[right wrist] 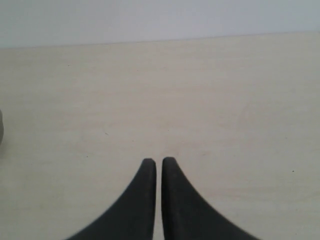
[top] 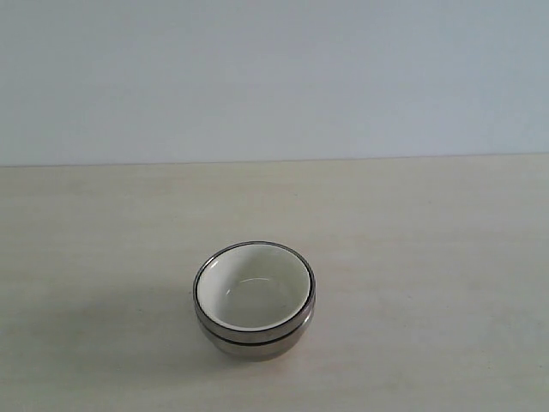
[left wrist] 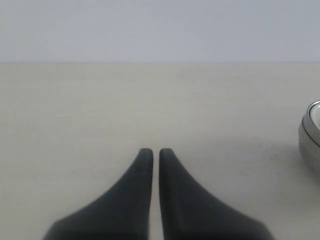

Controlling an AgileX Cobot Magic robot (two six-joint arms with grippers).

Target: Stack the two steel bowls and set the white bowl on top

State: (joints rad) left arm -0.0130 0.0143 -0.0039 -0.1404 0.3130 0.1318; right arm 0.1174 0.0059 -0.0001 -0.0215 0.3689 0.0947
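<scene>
Stack looked done: two steel bowls (top: 254,336) nested one in the other, white bowl (top: 253,290) seated inside the upper one, no tilt visible. Smallest on top made sense, since it drops into the bigger steel pair and can't slide. Left gripper (left wrist: 156,151) was closed to a thin slit, holding nothing, over bare surface (top: 429,257). The stack sat ahead and off to its side, well apart from the tips. Right gripper (right wrist: 159,161) was the same, nearly shut and empty; a sliver at the edge of its view may be the stack. Both sat clear, so nothing could nudge the bowls.
</scene>
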